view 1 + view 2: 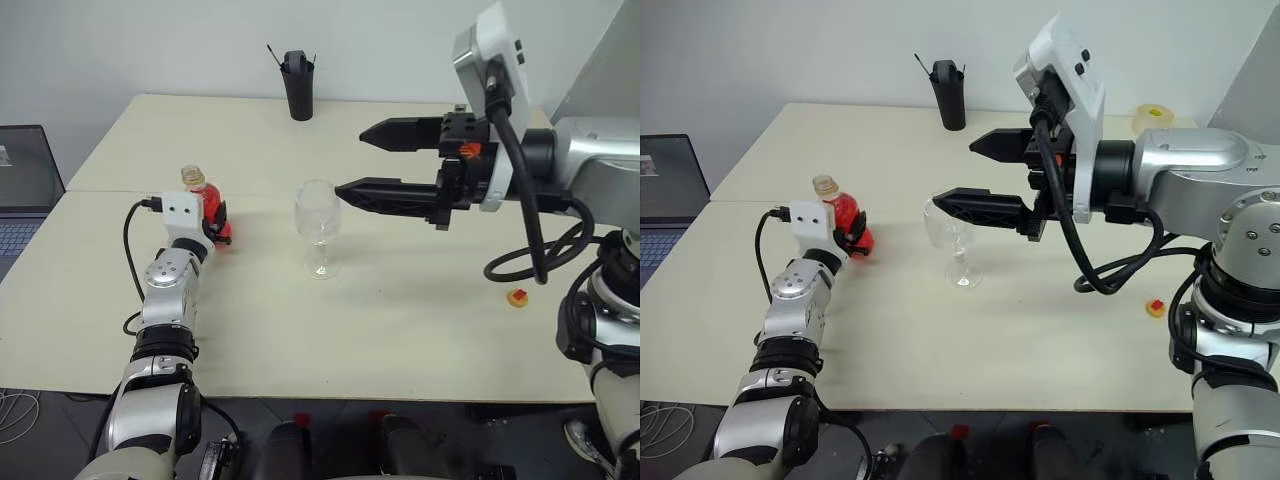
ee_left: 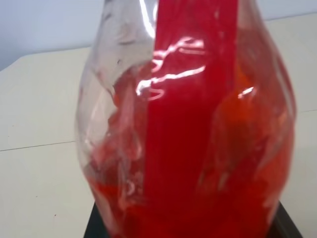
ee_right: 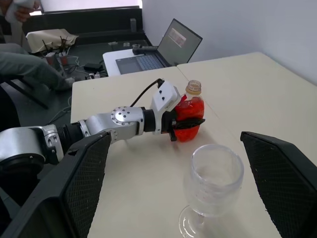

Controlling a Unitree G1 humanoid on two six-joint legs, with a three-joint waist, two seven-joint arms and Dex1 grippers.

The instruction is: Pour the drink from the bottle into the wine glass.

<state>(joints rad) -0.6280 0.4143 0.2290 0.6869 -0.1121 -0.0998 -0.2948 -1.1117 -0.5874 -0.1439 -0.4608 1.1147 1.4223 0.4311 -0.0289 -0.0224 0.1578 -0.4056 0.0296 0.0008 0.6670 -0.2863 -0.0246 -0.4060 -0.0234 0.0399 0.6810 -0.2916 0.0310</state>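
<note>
The bottle (image 1: 207, 199) stands upright on the cream table (image 1: 400, 330), left of centre. The red drink (image 2: 198, 139) shows through its clear body, and its neck looks open at the top. My left gripper (image 1: 219, 226) reaches in level and is shut on the bottle's lower body, its black fingers (image 3: 190, 122) wrapped around it. The wine glass (image 1: 317, 217) stands upright to the right of the bottle, with nothing in it. My right gripper (image 1: 350, 162) hangs open above the table just right of the glass's rim, pointing left, with nothing between its fingers.
A tall black cup (image 1: 298, 85) stands at the table's far edge. A small yellow-red cap (image 1: 517, 297) lies on the table at the right. A laptop (image 1: 25, 185) sits on a desk beyond the left edge. A tape roll (image 1: 1152, 115) lies at the far right.
</note>
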